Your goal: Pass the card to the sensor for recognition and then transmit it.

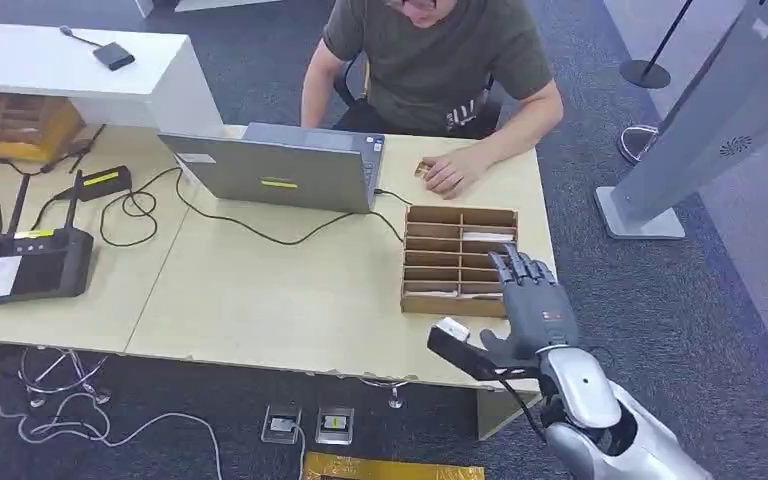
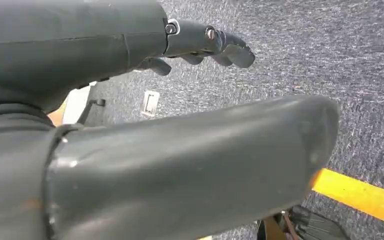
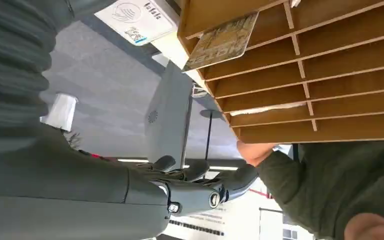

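Cards sit in the wooden organizer [image 1: 460, 258] at about 4 o'clock on the bench [image 1: 260, 300]: 1 white card [image 1: 487, 237] lies in a slot of its right column, and 1 more pale card [image 1: 443, 291] shows in a lower slot. In the right wrist view a patterned card [image 3: 222, 42] leans out of 1 compartment; its print is too blurred to read, and a white card sensor with a logo and small writing [image 3: 135, 17] next to it is likewise illegible.

1 grey laptop [image 1: 285, 170] stands at 12 o'clock, a yellow sticker on its lid, text unreadable. At 9 o'clock is 1 black device with 2 upright antennas and yellow and white labels, none legible; 1 small black box [image 1: 95, 184] with a yellow label lies beyond it.

Right hand [image 1: 532, 300] hovers at the organizer's 4 o'clock corner, fingers stretched out and apart, holding nothing; whether the fingertips touch the wood cannot be told. Left hand [image 2: 200, 47] hangs over grey carpet [image 2: 305, 55], fingers loosely extended and slightly spread, nothing in them.

1 person [image 1: 430, 60] in a dark green shirt sits at the far side, 1 hand [image 1: 447, 175] resting on the bench just beyond the organizer.
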Controlling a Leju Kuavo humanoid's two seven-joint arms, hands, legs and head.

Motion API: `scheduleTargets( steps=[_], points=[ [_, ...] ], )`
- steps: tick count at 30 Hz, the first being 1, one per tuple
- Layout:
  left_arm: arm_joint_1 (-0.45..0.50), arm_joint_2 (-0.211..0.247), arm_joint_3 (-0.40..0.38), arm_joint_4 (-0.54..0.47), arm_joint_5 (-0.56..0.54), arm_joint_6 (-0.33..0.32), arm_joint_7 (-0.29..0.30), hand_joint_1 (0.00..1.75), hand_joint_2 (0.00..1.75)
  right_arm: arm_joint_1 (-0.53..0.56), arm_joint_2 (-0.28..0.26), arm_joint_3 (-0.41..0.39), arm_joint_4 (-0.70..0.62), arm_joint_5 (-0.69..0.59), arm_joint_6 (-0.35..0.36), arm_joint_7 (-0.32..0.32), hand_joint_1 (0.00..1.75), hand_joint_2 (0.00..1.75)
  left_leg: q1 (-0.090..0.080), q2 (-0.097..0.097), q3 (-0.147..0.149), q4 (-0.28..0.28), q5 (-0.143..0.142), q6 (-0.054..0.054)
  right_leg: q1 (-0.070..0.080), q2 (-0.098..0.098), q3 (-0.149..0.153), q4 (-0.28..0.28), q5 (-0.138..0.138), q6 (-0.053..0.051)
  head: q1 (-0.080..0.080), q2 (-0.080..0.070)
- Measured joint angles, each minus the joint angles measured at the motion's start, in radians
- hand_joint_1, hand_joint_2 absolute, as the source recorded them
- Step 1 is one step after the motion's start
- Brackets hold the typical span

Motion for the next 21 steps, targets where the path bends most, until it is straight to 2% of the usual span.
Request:
scheduleTargets(
  steps=[21],
  points=[
    [0.0,0.008,-0.024,0.0,0.004,0.001,0.006,0.0,0.0,-0.071,0.036,0.093,0.172,-0.066,-0.081,-0.012,0.0,1.75,0.0,-0.001,0.0,0.0,0.0,0.0,0.0,0.0,0.0,0.0,0.0,0.0,0.0,0.0]
  ],
)
